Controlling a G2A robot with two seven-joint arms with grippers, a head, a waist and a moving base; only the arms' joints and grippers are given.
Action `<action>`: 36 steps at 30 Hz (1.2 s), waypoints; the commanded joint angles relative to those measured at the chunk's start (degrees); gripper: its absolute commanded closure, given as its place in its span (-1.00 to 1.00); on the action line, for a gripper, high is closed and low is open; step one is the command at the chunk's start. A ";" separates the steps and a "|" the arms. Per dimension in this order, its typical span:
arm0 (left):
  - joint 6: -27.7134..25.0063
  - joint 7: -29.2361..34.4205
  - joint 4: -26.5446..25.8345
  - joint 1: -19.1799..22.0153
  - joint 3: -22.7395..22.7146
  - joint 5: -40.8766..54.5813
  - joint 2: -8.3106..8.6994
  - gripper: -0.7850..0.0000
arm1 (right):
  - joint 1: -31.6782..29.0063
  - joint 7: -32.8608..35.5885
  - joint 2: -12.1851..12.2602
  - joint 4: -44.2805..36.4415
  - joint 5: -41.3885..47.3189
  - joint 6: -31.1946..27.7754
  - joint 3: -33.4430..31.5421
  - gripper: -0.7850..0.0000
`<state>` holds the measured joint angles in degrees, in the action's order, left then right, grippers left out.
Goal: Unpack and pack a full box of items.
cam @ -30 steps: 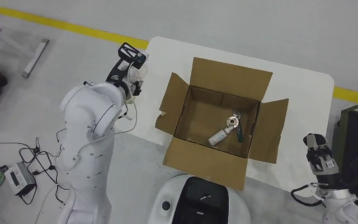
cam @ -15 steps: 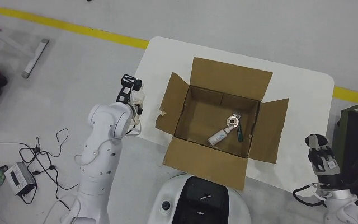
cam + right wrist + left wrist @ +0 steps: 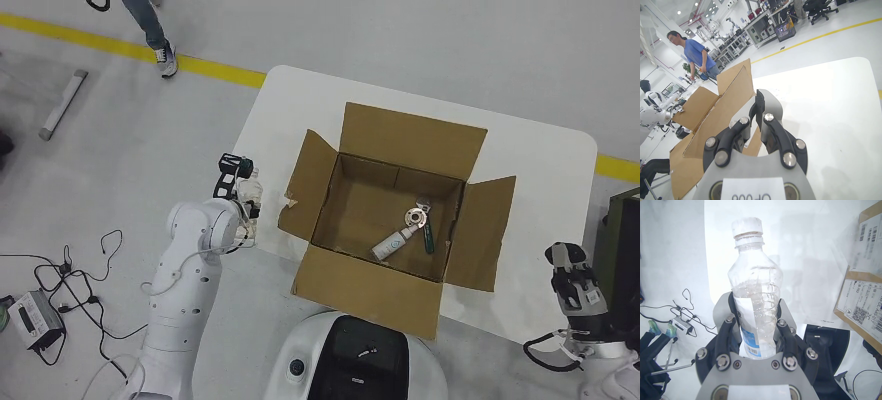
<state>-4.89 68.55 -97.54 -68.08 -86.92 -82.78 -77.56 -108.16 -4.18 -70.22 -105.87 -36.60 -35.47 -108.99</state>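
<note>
unpacking underway: left jaws clamped on a bottle [image 3: 755,289] beside the box [image 3: 372,286], a few items [image 3: 393,243] left inside; right jaws together, empty; repacking seemingly not begun

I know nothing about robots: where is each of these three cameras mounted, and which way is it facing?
Top view: above the arms, facing down at the white table and open cardboard box; both arms show, left gripper at one table edge, right gripper near the opposite one.
Left wrist view: on the left wrist, looking along its gripper, shut on a clear bottle, toward the table.
Right wrist view: on the right wrist, looking past its shut, empty gripper toward the box.
Shared: all three show table and box.
</note>
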 commanded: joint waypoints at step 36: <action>-4.99 -15.66 24.22 8.40 9.49 -6.96 0.13 1.00 | -1.14 0.23 -0.21 -0.74 -0.49 -0.20 -0.87 1.00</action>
<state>-10.13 52.83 -73.77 -59.82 -77.48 -89.92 -77.41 -109.28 -3.96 -70.42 -106.57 -37.03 -35.68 -109.85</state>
